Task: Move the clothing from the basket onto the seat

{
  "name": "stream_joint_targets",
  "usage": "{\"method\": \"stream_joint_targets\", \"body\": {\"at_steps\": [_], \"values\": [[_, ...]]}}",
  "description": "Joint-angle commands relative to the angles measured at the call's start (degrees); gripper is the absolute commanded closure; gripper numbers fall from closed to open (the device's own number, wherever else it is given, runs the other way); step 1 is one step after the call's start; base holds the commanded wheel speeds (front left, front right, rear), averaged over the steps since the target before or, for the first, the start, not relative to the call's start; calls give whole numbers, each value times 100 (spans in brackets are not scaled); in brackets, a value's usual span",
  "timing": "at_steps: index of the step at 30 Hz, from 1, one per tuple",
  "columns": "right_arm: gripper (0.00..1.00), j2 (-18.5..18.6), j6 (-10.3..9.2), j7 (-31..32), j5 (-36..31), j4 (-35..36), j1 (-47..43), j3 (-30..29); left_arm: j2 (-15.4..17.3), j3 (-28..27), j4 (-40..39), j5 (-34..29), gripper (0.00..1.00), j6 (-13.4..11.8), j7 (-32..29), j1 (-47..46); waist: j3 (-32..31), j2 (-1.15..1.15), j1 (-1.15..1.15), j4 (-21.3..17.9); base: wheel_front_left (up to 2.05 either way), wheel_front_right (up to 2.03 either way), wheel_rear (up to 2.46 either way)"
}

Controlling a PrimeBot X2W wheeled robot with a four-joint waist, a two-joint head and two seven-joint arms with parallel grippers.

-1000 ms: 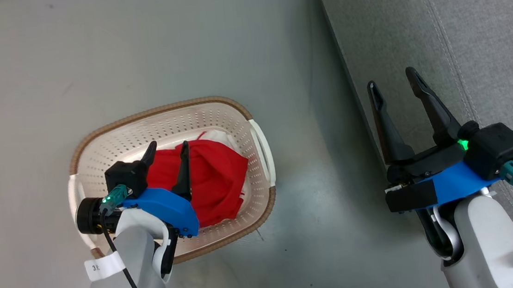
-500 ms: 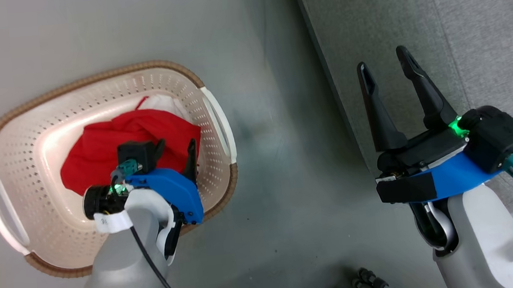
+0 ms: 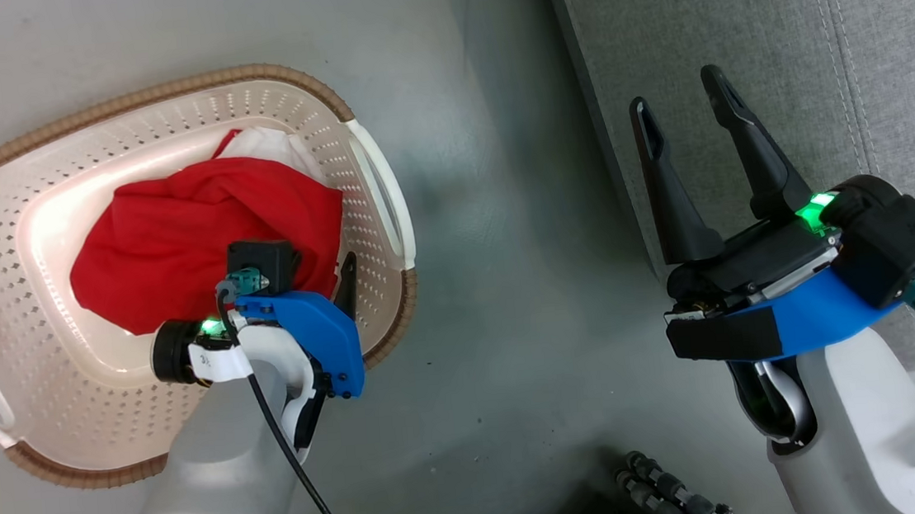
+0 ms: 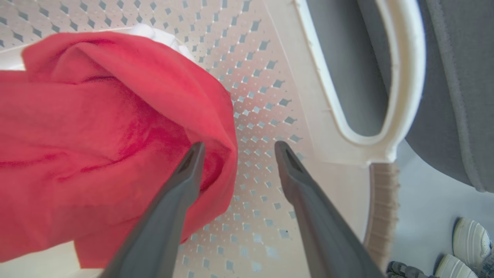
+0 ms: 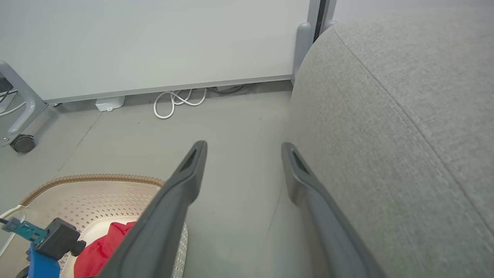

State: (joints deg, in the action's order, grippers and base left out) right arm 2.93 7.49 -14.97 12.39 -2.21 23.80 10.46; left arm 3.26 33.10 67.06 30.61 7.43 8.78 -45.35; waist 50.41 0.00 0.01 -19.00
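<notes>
Smooth grey floor (image 3: 486, 205). The basket (image 3: 161, 88) sits on it near the sofa (image 3: 694, 21), not touching (strip of floor between). Along the far wall: looped white cable (image 5: 177, 101), small white box (image 5: 110, 103), and a caster (image 5: 23, 143) under a grey frame. White shoes (image 4: 469, 239) stand just past the basket rim.

Staged home corner in a lab: grey sofa (image 5: 386, 116), bare floor (image 5: 231, 127), white partition (image 5: 154, 38), loose cable (image 5: 173, 102), castered frame (image 5: 24, 143).
</notes>
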Motion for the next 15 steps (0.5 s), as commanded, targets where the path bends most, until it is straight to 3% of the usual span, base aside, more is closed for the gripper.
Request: {"method": "stream_joint_targets", "body": {"at_steps": [1,14,15], "values": [[0,-8,1,-29,43,61,61,-8,49,58,83,29,0,5,-42,-118,66,0,-1,-48,0,0,0],[0,-8,1,-31,152,222,-104,-14,49,176,513,134,0,-56,-98,-372,248,0,-1,-148,0,0,0],[0,-8,1,-31,154,225,-99,-13,48,182,530,142,25,-50,-115,-375,252,0,-1,-145,0,0,0]]}}
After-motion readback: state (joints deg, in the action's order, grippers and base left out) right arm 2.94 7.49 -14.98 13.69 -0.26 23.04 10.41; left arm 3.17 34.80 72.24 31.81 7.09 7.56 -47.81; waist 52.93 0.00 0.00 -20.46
